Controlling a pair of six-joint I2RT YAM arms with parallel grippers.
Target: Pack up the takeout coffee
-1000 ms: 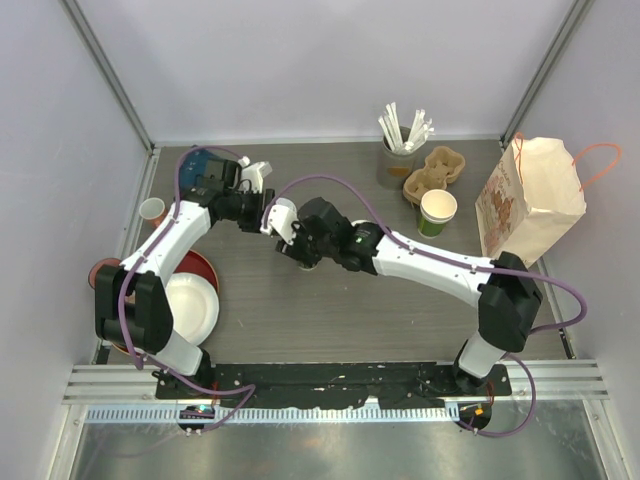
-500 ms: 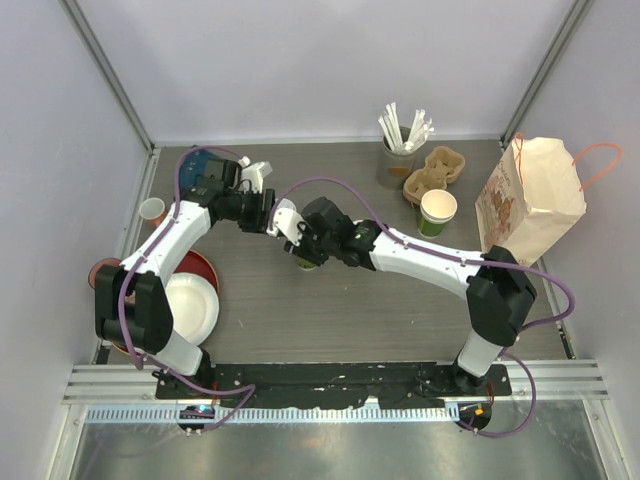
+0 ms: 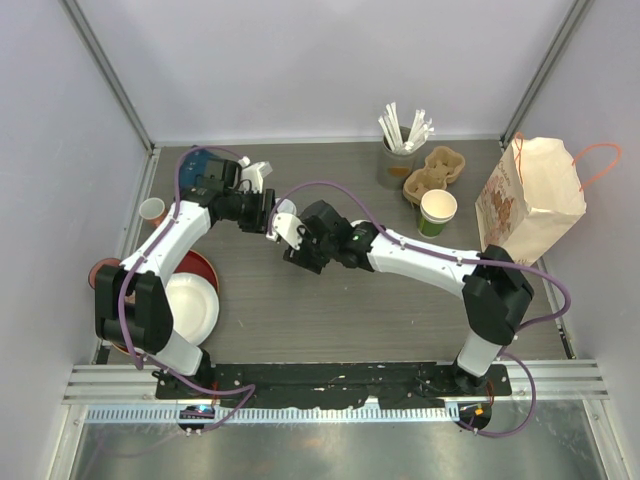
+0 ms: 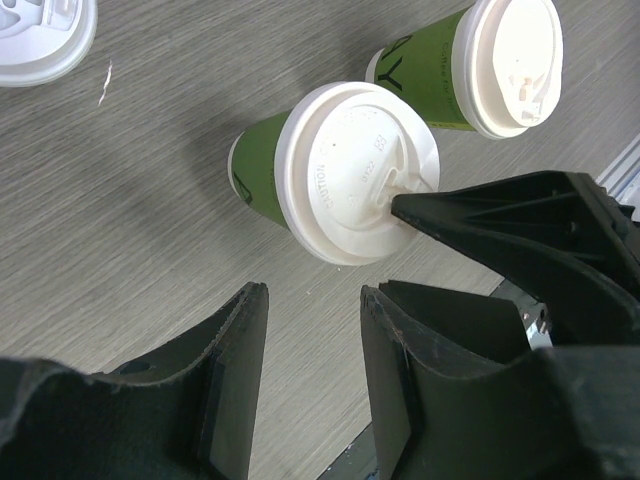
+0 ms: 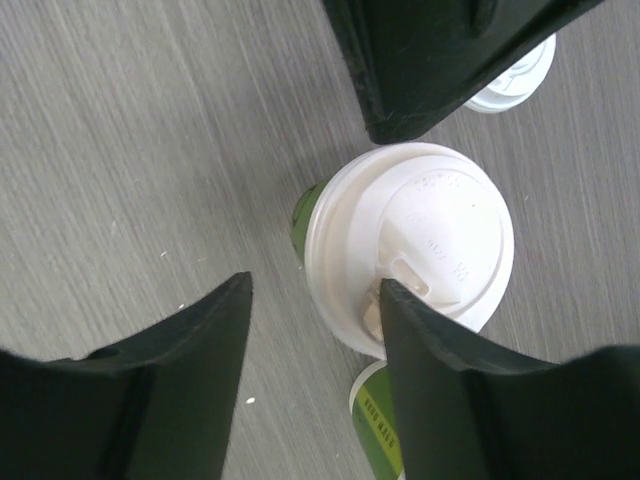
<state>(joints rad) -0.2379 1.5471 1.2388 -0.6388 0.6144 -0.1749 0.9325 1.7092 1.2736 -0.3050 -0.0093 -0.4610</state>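
Both arms crowded the lidded cup [image 4: 355, 170], upright on the surface [image 4: 120, 200] mid-frame in the left wrist view. A finger catching its lid could tip it into the second cup [image 4: 505, 60] at upper right. The left end effector [image 4: 312, 310] stood part open and empty. The right end effector [image 5: 315, 300] was open, one finger touching the lid's rim.
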